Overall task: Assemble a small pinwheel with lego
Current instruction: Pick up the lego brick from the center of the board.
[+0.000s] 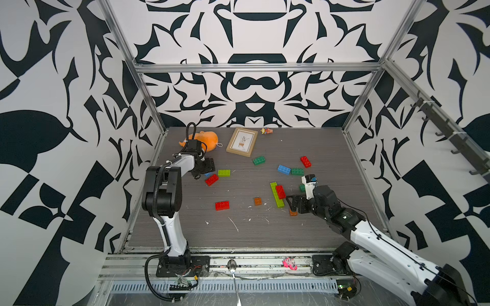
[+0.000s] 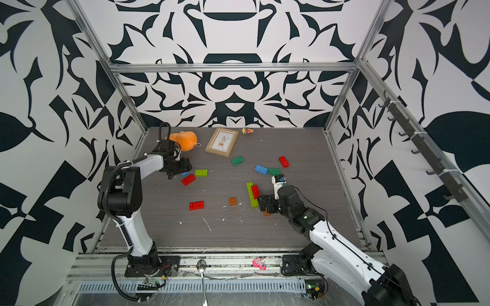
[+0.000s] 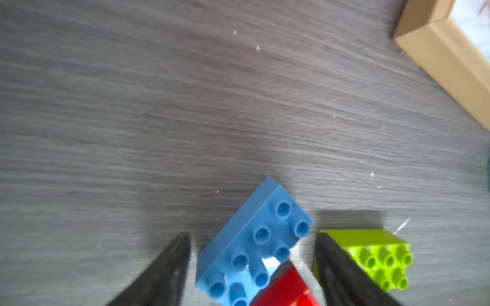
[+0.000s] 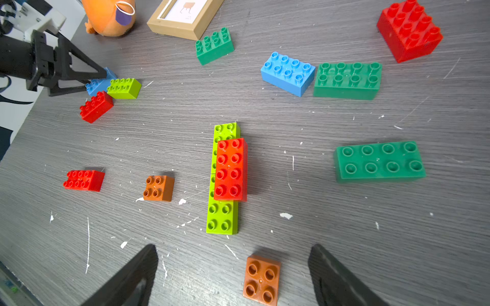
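Bright even overhead light, soft short shadows; left wrist view blurred, top views bowed at edges.

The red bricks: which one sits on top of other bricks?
The red brick pressed onto the lime green row; the other three reds lie directly on the table.

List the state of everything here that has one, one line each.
left pincer, open, blue brick between its jaws
right pincer, open over a small orange-brown brick
stacked red brick, sitting on two lime green bricks laid end to end
picture frame, lying flat, face up
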You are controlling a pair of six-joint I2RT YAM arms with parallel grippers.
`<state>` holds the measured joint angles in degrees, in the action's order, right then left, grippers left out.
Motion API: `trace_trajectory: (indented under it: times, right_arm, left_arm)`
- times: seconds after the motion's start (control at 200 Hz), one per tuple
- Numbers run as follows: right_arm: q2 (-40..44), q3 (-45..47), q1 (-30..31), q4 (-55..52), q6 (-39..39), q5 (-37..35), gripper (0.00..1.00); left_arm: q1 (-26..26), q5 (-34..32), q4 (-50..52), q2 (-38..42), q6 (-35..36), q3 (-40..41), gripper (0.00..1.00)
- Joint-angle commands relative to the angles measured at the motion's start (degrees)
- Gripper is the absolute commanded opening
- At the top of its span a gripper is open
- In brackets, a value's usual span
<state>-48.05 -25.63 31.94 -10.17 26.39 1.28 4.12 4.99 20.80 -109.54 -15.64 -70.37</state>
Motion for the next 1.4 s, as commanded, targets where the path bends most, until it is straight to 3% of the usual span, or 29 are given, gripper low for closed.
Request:
trace_trajectory:
  times: [0.0,0.1,0.285,0.47,0.715,0.745,0.975,1.165,1.295,1.395]
  right_arm:
    - [0.51,-0.19,-0.18,1.95,-0.77,0.28,0.91]
    - [0.29,-0.23,-0.14,1.91,-0.81,0.57,0.91]
    - [0.39,-0.29,-0.18,1.78,-0.77,0.65,0.91]
    - [0.09,-0.35,-0.13,1.72,-0.78,0.74,0.91]
    - [0.25,-0.37,-0.18,1.59,-0.99,0.59,0.91]
    - [0.17,-0.40,-0.21,1.56,-0.99,0.64,0.91]
    - [0.06,-0.54,-0.15,1.65,-0.99,0.91,0.90]
    - [-0.37,-0.52,-0.15,1.81,-1.01,1.18,0.90]
    - [-0.64,-0.63,-0.14,1.74,-1.06,1.14,0.90]
    - [-0.64,-0.61,-0.17,1.74,-1.08,1.08,0.90]
  left_arm:
    - [-0.13,-1.72,1.17,3.43,-1.59,2.80,0.66]
    - [0.80,-1.63,-0.25,5.68,-2.98,4.98,0.58]
    - [3.41,-4.12,-3.47,7.87,-5.12,7.74,0.56]
    - [3.52,-4.52,-3.22,5.92,-4.56,6.09,0.78]
    - [3.15,-3.56,3.71,-0.85,-3.18,-1.86,0.84]
    - [3.17,-3.63,4.45,-1.33,-2.82,-2.56,0.89]
    - [3.04,-5.57,9.53,-4.70,0.29,-7.06,0.89]
    - [3.20,-1.79,12.50,-8.39,5.65,-11.02,0.93]
    - [3.44,4.34,13.64,-9.95,7.55,-12.80,0.93]
    - [3.39,3.79,14.05,-10.00,6.72,-12.56,0.90]
